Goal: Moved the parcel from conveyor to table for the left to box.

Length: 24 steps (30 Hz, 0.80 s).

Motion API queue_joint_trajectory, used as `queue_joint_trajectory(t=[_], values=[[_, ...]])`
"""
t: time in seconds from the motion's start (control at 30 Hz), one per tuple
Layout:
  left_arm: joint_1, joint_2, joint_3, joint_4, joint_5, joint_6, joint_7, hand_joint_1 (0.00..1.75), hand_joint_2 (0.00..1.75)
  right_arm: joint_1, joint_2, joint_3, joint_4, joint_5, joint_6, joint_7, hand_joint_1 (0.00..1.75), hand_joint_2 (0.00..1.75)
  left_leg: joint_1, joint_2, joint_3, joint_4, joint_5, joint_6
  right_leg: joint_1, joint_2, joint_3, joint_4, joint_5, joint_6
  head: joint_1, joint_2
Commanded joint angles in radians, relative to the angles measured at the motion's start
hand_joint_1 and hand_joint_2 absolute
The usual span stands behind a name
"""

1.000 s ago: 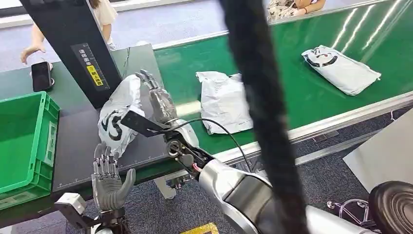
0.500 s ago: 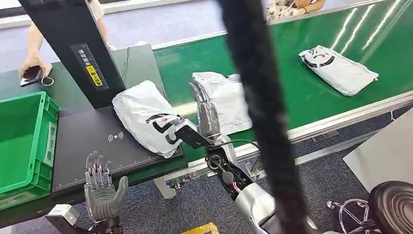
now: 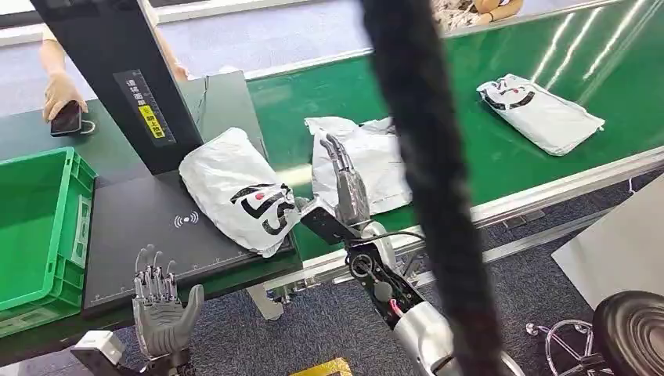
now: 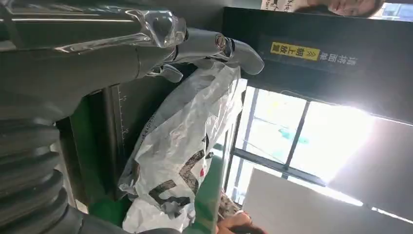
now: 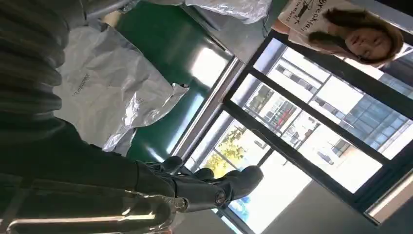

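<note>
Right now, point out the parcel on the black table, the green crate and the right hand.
parcel (image 3: 239,192), head view, middle of the white bag.
green crate (image 3: 73,205), head view, its right wall.
right hand (image 3: 348,192), head view, back of the hand.

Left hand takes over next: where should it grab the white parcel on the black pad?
Probably the parcel's near end, which overhangs the black pad's front edge. The left hand is open, in front of the table to the left of that end, so come up from the front. The bag lies flat and crinkled, so its loose end likely gives the fingers something to pinch.
</note>
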Motion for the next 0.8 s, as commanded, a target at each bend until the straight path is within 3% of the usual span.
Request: queue_joint_trajectory(t=[0.03, 0.33, 0.6, 0.8], values=[[-0.060, -0.004, -0.039, 0.028, -0.103, 0.064, 0.000, 0.00, 1.75, -0.026, -0.096, -0.058, -0.106, 0.047, -0.024, 0.052, 0.00, 1.75, -0.001, -0.004, -0.001, 0.001, 0.001, 0.001, 0.000, -0.004, 0.000, 0.000, -0.001, 0.000, 0.000, 0.000], [-0.180, 0.075, -0.051, 0.147, -0.220, 0.103, 0.004, 0.00, 1.75, -0.123, -0.264, -0.119, -0.058, 0.036, 0.047, 0.082, 0.00, 1.75, -0.002, -0.004, -0.001, 0.000, 0.002, 0.001, -0.002, -0.004, 0.001, 0.000, 0.001, 0.000, 0.000, 0.000], [-0.279, 0.151, -0.006, 0.217, -0.315, 0.118, 0.056, 0.00, 1.75, 0.130, -0.299, -0.213, -0.224, -0.028, 0.063, 0.046, 0.00, 1.75, 0.000, -0.007, 0.002, -0.002, 0.001, 0.001, 0.000, -0.007, 0.005, -0.002, 0.000, 0.000, 0.000, 0.000], [-0.448, 0.226, -0.009, 0.320, -0.397, 0.133, 0.114, 0.00, 1.75, 0.409, -0.227, -0.198, -0.368, -0.029, -0.021, -0.044, 0.00, 1.75, 0.001, -0.008, 0.001, -0.002, 0.001, 0.000, 0.002, -0.008, 0.005, -0.003, 0.000, -0.001, 0.000, 0.000]])
